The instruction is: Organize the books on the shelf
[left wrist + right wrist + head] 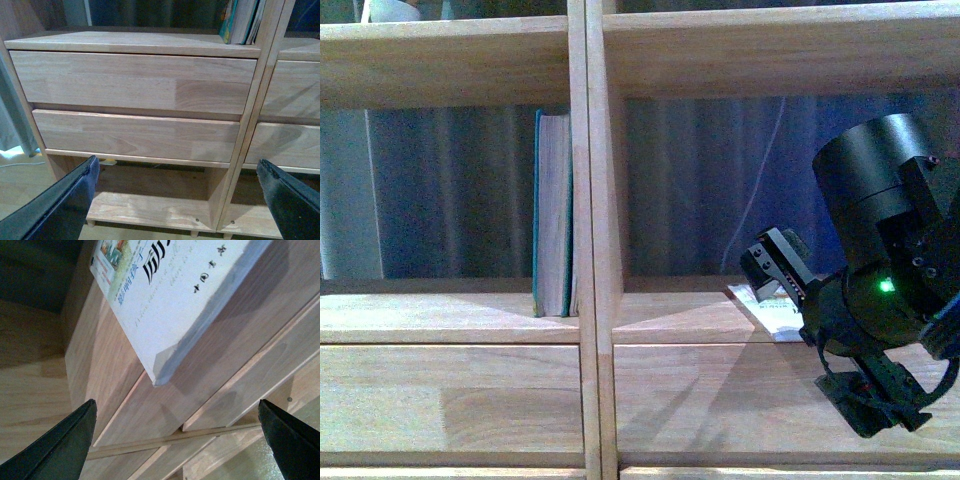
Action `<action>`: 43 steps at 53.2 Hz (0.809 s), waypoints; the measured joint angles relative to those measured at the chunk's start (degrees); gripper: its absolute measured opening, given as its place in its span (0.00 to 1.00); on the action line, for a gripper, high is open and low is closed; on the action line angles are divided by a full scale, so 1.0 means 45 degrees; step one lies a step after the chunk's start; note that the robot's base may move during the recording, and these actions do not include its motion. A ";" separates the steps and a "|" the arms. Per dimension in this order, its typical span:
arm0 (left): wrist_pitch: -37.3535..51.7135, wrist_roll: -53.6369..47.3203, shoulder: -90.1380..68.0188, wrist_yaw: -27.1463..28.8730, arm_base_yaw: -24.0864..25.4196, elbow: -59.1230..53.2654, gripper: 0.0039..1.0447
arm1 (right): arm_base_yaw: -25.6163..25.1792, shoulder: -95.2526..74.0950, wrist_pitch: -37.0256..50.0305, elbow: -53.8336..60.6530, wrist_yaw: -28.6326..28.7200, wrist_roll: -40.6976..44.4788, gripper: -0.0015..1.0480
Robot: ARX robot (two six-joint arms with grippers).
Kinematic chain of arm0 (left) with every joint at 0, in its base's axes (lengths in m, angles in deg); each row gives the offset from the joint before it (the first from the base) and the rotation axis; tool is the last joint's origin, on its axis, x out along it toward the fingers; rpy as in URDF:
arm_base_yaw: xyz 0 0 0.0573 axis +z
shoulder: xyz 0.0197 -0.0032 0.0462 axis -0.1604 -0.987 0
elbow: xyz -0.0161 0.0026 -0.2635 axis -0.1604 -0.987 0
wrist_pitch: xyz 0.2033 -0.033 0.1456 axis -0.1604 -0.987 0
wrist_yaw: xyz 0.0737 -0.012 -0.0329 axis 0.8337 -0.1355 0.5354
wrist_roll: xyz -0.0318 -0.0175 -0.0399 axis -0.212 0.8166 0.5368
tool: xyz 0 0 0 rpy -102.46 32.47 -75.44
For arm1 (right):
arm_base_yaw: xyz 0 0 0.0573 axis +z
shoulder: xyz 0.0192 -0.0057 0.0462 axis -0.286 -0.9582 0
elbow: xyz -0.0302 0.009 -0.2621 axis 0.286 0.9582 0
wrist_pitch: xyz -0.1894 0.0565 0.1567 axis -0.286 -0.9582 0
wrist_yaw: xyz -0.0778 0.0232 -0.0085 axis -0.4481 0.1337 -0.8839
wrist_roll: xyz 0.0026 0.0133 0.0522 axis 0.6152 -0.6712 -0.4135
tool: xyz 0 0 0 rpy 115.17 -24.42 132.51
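One tilted right claw gapes, seemingly beside paperback.

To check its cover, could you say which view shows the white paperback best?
Right wrist view: the paperback shows its printed cover large. Front view: only a corner behind the arm; left wrist view, nothing.

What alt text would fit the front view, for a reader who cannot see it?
A teal hardback stands upright in the left compartment of a light-wood shelf, against the central divider. In the right compartment a white paperback lies flat, with the right end effector close in front.
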 joint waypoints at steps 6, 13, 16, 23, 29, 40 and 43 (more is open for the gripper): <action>0.0000 0.0000 0.0000 0.0000 0.0000 0.0000 0.93 | -0.0146 -0.0447 -0.0073 -0.0617 -0.0005 -0.0019 0.93; 0.0000 0.0000 0.0000 0.0000 0.0000 0.0000 0.93 | -0.0316 -0.0962 -0.0199 -0.1229 -0.0015 -0.0019 0.93; 0.0000 0.0000 0.0000 0.0000 0.0000 0.0000 0.93 | -0.0359 -0.1141 -0.0238 -0.1438 -0.0015 -0.0019 0.93; 0.0000 0.0000 0.0000 0.0000 0.0000 0.0000 0.93 | -0.0476 -0.1438 -0.0291 -0.1841 -0.0019 -0.0010 0.93; 0.0000 0.0000 0.0000 0.0000 0.0000 0.0000 0.93 | -0.0578 -0.1598 -0.0408 -0.2205 -0.0015 -0.0005 0.93; 0.0000 0.0000 0.0000 0.0000 0.0000 0.0000 0.93 | -0.0826 -0.1948 -0.0578 -0.2832 -0.0126 0.0151 0.93; 0.0000 0.0000 0.0000 0.0000 0.0000 0.0000 0.93 | -0.0855 -0.2137 -0.0670 -0.3050 -0.0160 0.0223 0.93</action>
